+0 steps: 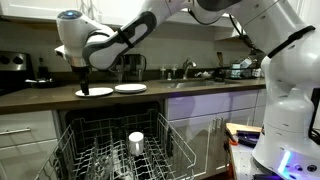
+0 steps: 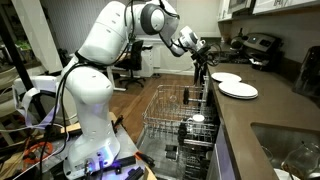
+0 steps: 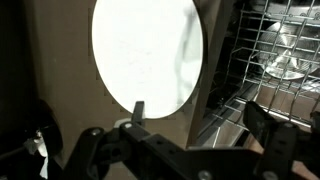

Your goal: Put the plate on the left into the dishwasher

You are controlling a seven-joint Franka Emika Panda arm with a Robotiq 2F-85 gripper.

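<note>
Plate point(image 1: 94, 92) flat on counter point(image 1: 35, 97), face up, round; gripper point(image 1: 83, 70) spread wide over its edge.

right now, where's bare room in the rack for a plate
The dishwasher rack looks bare to the right of the white cup in an exterior view, and behind it toward the counter. Left of the cup, around the glassware, it is crowded.

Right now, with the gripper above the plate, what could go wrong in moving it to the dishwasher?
The plate lies flat on the counter, so the gripper may slip off its rim. A second plate sits close by and could get knocked. A cup in the dishwasher rack may block placement.
</note>
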